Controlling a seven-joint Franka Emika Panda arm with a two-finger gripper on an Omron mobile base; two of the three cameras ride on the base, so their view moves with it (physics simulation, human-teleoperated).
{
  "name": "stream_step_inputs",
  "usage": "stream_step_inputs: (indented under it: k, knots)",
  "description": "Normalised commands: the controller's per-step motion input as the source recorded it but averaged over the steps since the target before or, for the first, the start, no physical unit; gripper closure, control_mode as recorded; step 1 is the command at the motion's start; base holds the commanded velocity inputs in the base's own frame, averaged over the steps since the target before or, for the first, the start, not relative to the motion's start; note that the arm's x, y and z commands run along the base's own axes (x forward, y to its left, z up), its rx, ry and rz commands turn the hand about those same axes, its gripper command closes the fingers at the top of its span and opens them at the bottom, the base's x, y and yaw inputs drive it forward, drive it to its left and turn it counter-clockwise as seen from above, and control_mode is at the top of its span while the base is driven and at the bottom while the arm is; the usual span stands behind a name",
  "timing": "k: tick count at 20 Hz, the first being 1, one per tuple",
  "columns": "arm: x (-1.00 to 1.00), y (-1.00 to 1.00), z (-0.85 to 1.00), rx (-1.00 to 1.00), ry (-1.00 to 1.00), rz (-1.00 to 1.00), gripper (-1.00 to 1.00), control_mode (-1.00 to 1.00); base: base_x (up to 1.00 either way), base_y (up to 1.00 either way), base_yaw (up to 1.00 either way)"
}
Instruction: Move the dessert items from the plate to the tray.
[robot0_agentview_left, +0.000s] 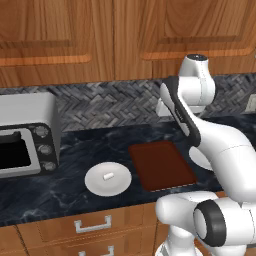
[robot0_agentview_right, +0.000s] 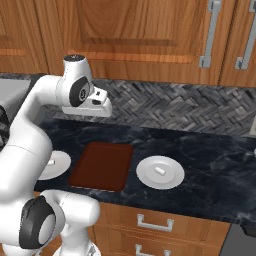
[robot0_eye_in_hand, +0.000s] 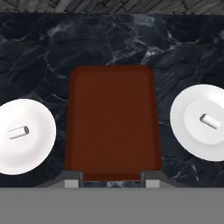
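A tiny white marshmallow-like piece (robot0_eye_in_hand: 18, 131) lies on its side in the middle of a round white plate (robot0_eye_in_hand: 30, 157), off to the left of the fingers (robot0_eye_in_hand: 112, 179) in the hand view, and a second piece (robot0_eye_in_hand: 210, 120) lies the same way on a second plate (robot0_eye_in_hand: 183, 131) to the right. Both look feather-light and soft, a bit squashy, likely to roll on the smooth plate; my call is to pinch across the short round body, gently, with the long axis running between the pads. Between the plates, straight ahead of the fingers and just below them, lies the dark reddish-brown tray (robot0_eye_in_hand: 112, 118), bare. All of it rests on the black marbled worktop (robot0_eye_in_hand: 48, 48). The fingers are partly spread, holding nothing, hovering well above the tray.
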Motion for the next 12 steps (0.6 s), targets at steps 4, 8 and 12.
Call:
stream_step_inputs:
  k: [4,8,12]
  knots:
    - [0.00,0.08,0.00,0.00,0.00,-0.06,-1.00,-1.00,0.00,0.00,0.00]
    - [0.00,0.42,-0.19,0.00,0.00,-0.05,-1.00,-1.00,0.00,0.00,0.00]
    - [-0.09,0.38,-0.30,-0.02,0.14,0.05,-1.00,-1.00,0.00,0.00,0.00]
